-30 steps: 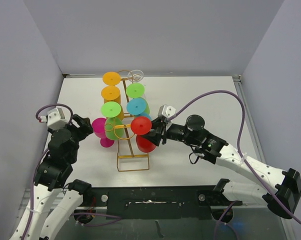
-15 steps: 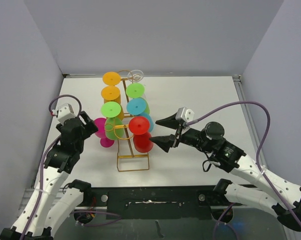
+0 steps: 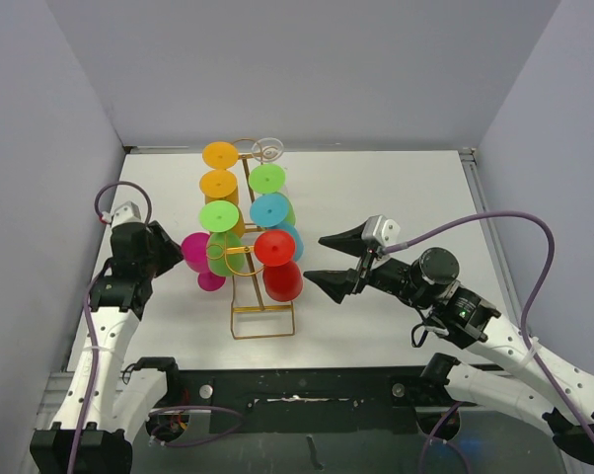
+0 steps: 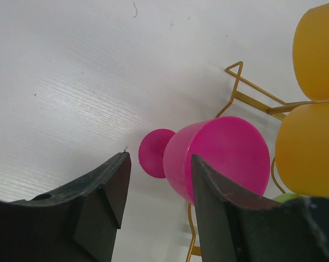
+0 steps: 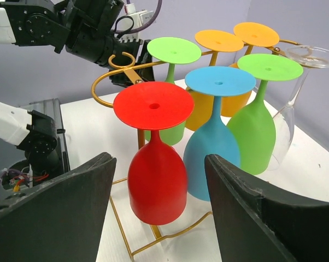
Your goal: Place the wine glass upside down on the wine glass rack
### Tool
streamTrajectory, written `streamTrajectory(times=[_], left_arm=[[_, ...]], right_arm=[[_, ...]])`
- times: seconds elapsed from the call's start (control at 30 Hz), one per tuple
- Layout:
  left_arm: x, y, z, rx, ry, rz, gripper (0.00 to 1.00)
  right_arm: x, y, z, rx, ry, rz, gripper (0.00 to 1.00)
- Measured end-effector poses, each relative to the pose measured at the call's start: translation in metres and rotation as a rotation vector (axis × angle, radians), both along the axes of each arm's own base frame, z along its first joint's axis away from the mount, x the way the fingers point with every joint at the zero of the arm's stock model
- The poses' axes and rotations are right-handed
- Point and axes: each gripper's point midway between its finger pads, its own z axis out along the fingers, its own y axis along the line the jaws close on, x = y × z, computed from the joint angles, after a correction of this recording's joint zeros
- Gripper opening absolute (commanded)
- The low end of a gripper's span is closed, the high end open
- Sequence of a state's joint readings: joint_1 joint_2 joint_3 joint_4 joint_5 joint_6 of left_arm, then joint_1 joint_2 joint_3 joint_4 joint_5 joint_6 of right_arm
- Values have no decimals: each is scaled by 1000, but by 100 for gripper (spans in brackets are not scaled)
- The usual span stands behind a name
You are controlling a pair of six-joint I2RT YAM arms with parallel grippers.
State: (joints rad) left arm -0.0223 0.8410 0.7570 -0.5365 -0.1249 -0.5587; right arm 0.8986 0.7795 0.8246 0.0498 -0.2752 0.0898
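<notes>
The gold wire wine glass rack stands mid-table, with several coloured glasses hanging upside down on it. A red wine glass hangs on its near right hook. In the right wrist view the red wine glass is just ahead of my right gripper. That right gripper is open and a little to the right of the glass, touching nothing. A magenta wine glass rests on the table left of the rack. My left gripper is open beside it. The magenta wine glass shows just past the left gripper tips.
On the rack hang two orange glasses, two green ones, a blue one and a clear one at the far end. The rack wire runs close to the magenta glass. Grey walls close in the table on three sides.
My right gripper has opened off the red glass and drawn back to the right, leaving it hanging on the rack. The left arm has shifted by the magenta glass and its jaws have narrowed.
</notes>
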Motion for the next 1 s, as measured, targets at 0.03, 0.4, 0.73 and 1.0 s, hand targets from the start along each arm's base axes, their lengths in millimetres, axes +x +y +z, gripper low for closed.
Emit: streamTrajectory(times=[0.03, 0.4, 0.73, 1.0], left_arm=[[0, -1, 0, -2, -2, -6, 46], [0, -14, 4, -32, -26, -84, 46], [4, -20, -28, -32, 95, -138, 14], [2, -6, -29, 40, 136, -105, 0]], right_arm=[[0, 0, 0, 0, 0, -3, 67], [2, -1, -2, -2, 4, -14, 67], [4, -2, -2, 0, 6, -27, 67], [5, -3, -2, 1, 8, -32, 67]])
